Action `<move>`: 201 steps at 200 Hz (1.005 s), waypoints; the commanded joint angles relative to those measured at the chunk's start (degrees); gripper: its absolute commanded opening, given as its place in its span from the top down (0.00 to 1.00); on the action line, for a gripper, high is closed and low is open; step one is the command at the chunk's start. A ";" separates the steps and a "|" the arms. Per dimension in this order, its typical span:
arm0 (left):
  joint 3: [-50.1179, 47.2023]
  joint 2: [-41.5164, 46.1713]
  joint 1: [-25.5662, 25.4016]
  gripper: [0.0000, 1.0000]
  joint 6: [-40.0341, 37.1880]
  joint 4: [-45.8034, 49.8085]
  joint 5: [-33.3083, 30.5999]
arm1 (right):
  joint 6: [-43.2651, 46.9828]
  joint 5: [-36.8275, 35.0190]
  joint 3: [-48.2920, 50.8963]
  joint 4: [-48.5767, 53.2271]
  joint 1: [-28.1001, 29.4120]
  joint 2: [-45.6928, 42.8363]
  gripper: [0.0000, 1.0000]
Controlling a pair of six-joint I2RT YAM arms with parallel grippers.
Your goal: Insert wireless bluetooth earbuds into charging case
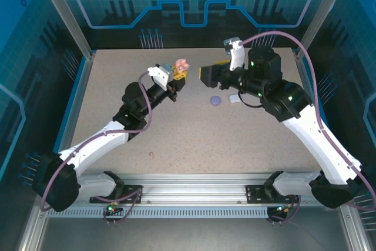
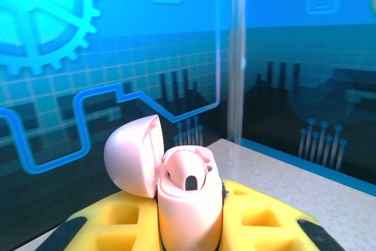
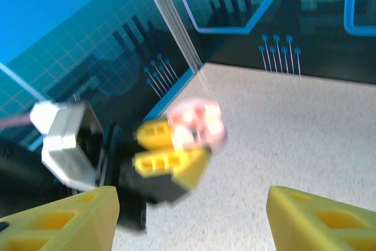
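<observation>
In the left wrist view my left gripper (image 2: 191, 230) is shut on a pale pink charging case (image 2: 191, 210), held upright between its yellow fingers (image 2: 258, 218). The lid (image 2: 132, 156) hangs open to the left. A pale pink earbud (image 2: 189, 171) with a dark oval spot sits in the case's top. From above, the case (image 1: 182, 64) is held over the table's far middle. My right gripper (image 1: 205, 76) hovers just to its right, open, with nothing between its fingers (image 3: 323, 218). Its wrist view shows the pink case (image 3: 198, 123) blurred ahead.
A round purple case (image 1: 215, 100) lies on the speckled table (image 1: 194, 139) below the right gripper. A small white item (image 1: 234, 97) sits beside it, partly under the right arm. Blue walls and metal posts (image 1: 70, 22) ring the table.
</observation>
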State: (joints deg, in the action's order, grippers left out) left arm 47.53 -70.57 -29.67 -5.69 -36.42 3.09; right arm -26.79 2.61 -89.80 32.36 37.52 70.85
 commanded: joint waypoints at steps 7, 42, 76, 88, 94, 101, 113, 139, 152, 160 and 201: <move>-0.21 0.42 4.59 1.00 4.30 -3.40 -2.69 | -6.36 -0.09 9.84 0.88 1.89 1.57 0.33; -0.22 3.03 9.05 1.00 6.47 -1.76 -3.09 | -6.12 -1.12 17.96 -2.80 7.98 8.14 0.33; 0.20 6.69 11.34 1.00 6.90 2.04 -3.62 | 2.00 -0.95 16.98 -3.46 15.12 20.04 0.37; 0.15 7.90 11.86 1.00 7.00 3.03 -3.87 | 5.54 -1.33 14.73 -2.21 17.53 24.62 0.38; 0.11 8.53 12.12 1.00 6.88 3.68 -3.92 | 7.25 -0.74 13.30 -1.53 18.61 27.00 0.39; 0.11 9.10 12.33 1.00 6.88 4.29 -4.10 | 8.67 -0.56 11.51 -0.43 19.77 29.70 0.39; -0.04 10.19 12.61 1.00 6.75 5.11 -4.36 | 11.41 -0.05 8.19 1.20 21.74 33.87 0.41; -0.20 11.82 13.28 1.00 6.90 6.16 -4.86 | 14.27 -1.31 1.23 4.74 25.02 41.78 0.42; 0.00 12.25 13.57 1.00 7.08 6.45 -5.11 | 14.82 -0.81 -1.23 5.40 25.63 44.57 0.42; 0.22 12.32 13.80 1.00 7.26 6.54 -5.18 | 15.00 -0.70 -2.57 5.72 26.00 45.98 0.42; 1.57 12.08 14.62 1.00 8.04 7.12 -5.79 | 17.00 -0.18 -10.82 10.22 27.48 53.87 0.44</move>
State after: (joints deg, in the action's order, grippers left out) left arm 47.53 -59.24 -15.92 0.84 -29.54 -1.15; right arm -12.40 1.98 -95.46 37.41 63.83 120.46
